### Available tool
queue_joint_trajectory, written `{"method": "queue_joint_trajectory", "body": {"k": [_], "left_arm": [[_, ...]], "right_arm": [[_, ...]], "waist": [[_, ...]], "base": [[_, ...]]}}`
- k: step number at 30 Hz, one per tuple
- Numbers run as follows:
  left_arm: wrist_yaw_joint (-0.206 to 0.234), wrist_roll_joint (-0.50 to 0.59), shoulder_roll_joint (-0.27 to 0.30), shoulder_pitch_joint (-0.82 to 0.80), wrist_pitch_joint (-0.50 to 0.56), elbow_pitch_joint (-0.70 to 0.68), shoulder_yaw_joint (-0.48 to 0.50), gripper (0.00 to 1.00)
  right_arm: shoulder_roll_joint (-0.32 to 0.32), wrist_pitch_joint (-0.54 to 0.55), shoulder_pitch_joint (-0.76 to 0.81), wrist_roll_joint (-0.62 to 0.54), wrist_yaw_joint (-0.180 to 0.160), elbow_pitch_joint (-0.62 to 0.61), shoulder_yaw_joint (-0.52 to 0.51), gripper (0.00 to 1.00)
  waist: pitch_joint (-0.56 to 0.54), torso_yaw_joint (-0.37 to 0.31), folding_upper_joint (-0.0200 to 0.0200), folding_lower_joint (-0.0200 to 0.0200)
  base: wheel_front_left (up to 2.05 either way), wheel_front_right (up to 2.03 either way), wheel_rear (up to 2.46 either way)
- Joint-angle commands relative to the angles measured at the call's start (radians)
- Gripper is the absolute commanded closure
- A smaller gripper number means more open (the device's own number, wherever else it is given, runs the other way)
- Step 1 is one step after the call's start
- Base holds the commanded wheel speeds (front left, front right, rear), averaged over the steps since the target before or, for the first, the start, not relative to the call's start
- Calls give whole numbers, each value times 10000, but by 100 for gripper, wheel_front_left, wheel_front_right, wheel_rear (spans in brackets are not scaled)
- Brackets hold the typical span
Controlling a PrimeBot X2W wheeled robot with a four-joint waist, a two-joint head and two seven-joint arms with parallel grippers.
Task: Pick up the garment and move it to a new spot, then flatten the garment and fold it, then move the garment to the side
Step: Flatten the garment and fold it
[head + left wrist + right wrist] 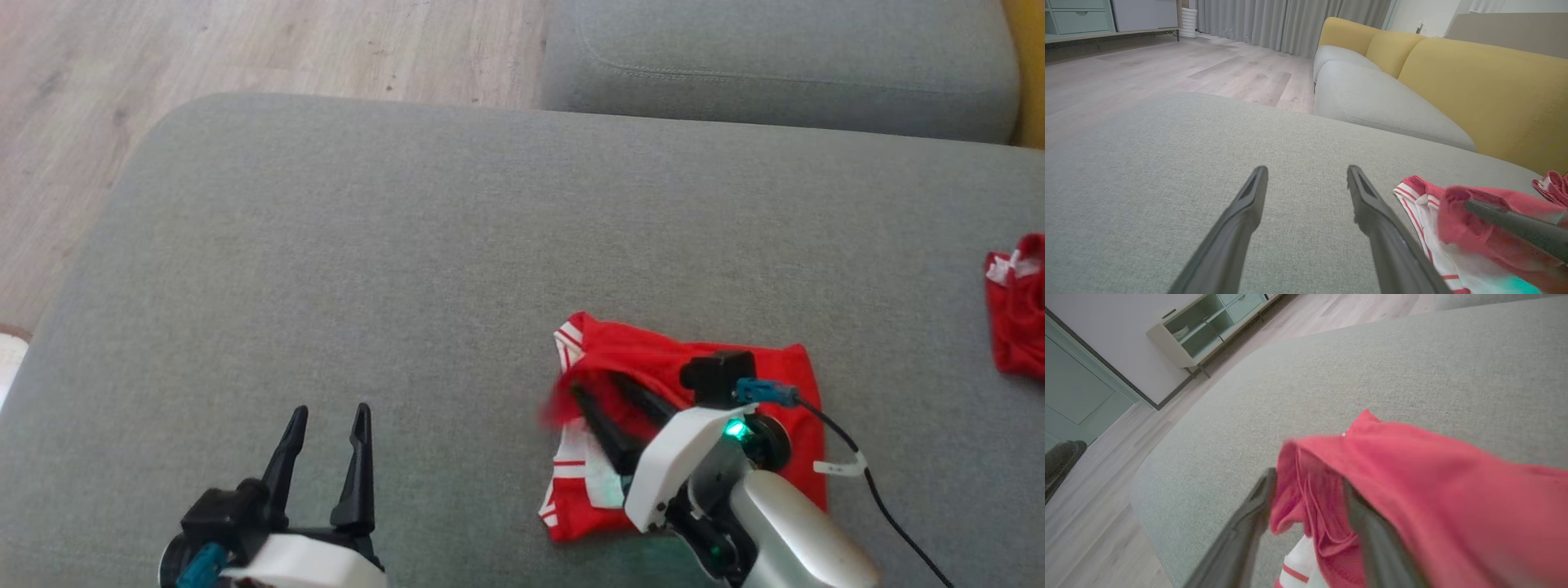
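The garment is red with white striped trim and lies partly folded on the grey seat cushion, right of centre. My right gripper sits over its left edge. Its fingers stand apart, and a loose, blurred fold of red cloth hangs between and over them in the right wrist view. My left gripper is open and empty above bare cushion at the lower left, well left of the garment. The left wrist view shows that gripper with the garment and a right finger beside it.
Another red garment lies bunched at the cushion's right edge. A second grey seat and yellow backrests lie beyond. Wooden floor borders the cushion's rounded left and far edges. A pale cabinet stands across the room.
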Motion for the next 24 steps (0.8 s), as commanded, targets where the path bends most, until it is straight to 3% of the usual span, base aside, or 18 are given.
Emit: {"method": "queue_joint_trajectory", "body": {"k": [1,7,12,17,24], "left_arm": [[9,66,75,-567,-103,-239,329,0],[15,81,63,-551,-144,-222,318,0],[37,72,73,-505,-141,-218,290,0],[49,60,85,-462,-127,-232,257,0],[52,71,57,-444,-100,-272,138,0]], "right_arm": [[48,-252,-507,103,65,-333,260,0],[48,-680,-454,179,65,-1036,558,0],[48,-797,-137,11,65,-1994,193,0],[49,-900,202,-538,65,-2740,-718,0],[49,-1012,1246,-2589,65,-3852,-3305,0]], "waist": [[-15,-74,0,0],[-85,-362,0,0],[-176,-593,0,0],[-255,-691,0,0],[-347,-708,0,0]], "base": [[0,0,0],[0,0,0],[0,0,0],[0,0,0],[0,0,0]]}}
